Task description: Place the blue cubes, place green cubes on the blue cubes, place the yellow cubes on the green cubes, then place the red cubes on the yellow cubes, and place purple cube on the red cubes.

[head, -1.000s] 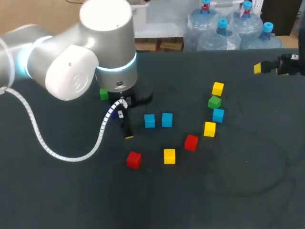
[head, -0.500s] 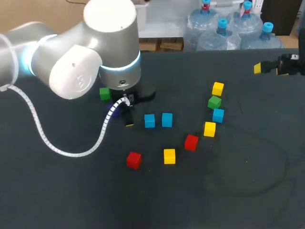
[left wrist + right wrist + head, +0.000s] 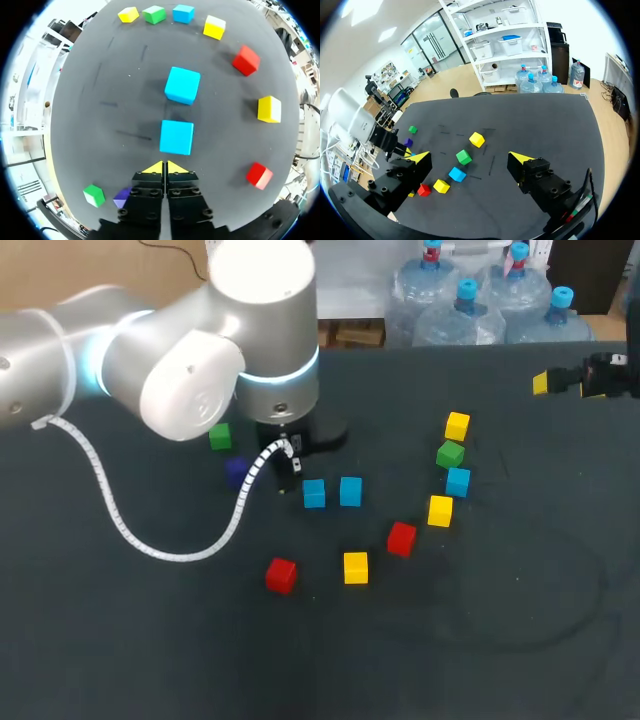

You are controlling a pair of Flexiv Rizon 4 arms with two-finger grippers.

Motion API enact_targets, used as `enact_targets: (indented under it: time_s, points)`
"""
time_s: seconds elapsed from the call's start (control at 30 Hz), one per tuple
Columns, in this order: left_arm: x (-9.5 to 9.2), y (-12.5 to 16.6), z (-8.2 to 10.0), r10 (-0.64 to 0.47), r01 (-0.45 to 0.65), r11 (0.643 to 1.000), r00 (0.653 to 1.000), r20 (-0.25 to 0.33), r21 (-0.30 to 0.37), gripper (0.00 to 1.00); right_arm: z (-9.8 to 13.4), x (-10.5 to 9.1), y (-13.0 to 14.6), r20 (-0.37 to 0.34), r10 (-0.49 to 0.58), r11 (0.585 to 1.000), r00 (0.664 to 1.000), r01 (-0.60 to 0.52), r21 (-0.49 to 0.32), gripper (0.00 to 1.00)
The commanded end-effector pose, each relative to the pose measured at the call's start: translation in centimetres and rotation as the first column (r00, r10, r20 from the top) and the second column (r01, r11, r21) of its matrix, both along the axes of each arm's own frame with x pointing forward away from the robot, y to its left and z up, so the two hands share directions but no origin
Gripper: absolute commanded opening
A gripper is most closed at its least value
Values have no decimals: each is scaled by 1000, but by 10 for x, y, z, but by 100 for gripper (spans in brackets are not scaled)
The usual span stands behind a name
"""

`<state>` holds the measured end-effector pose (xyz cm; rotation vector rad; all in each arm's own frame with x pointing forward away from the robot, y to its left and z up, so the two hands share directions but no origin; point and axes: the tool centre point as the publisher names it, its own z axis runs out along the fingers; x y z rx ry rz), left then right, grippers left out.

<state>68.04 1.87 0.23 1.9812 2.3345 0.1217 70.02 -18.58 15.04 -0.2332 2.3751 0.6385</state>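
Observation:
My left gripper [image 3: 164, 167] is shut with nothing in it, its yellow tips just short of a blue cube [image 3: 176, 137]; a second blue cube [image 3: 182, 85] lies further ahead. In the head view that pair [image 3: 314, 493] [image 3: 350, 491] sits right of the left gripper [image 3: 286, 480], with the purple cube [image 3: 236, 472] and a green cube [image 3: 220, 436] to its left. A yellow cube [image 3: 457, 426], green cube [image 3: 450, 453], third blue cube [image 3: 458, 481] and yellow cube [image 3: 440, 510] form a line at the right. My right gripper [image 3: 470, 159] hangs open, high above the table's far right.
Two red cubes [image 3: 401, 538] [image 3: 281, 575] and a yellow cube [image 3: 356, 567] lie nearer the front. The left arm's white cable [image 3: 110, 505] loops over the table's left side. The dark table [image 3: 520, 600] has bare room at the front right.
The left gripper has closed from wide open with nothing in it. The left arm has shifted right, uncovering the purple cube. The right arm has stayed still.

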Motion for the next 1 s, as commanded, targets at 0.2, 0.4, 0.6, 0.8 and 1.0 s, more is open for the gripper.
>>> enact_targets:
  time_s: [0.2, 0.4, 0.6, 0.8, 1.0]
  points:
    - [4, -5, -4, -6, 6, 1000, 1000, -14, -2, 4, 0, 0, 1, 0, -3, 1000, 1000, 3, -2, 100]
    - [4, -7, -5, -8, 8, 1000, 1000, -19, -11, 5, 0, 0, 1, 0, -3, 1000, 1000, 3, -2, 100]
    - [5, -8, -6, -11, 11, 1000, 1000, -18, -17, 4, 0, 0, 1, 0, -3, 1000, 1000, 3, -2, 100]
    - [6, -11, -5, -18, 18, 1000, 1000, -15, -22, 5, 0, 0, 1, 0, -3, 1000, 1000, 3, -2, 100]
    - [5, -15, -4, -28, 27, 999, 1000, -15, -28, 6, 0, 0, 1, 0, -3, 1000, 1000, 3, -2, 100]
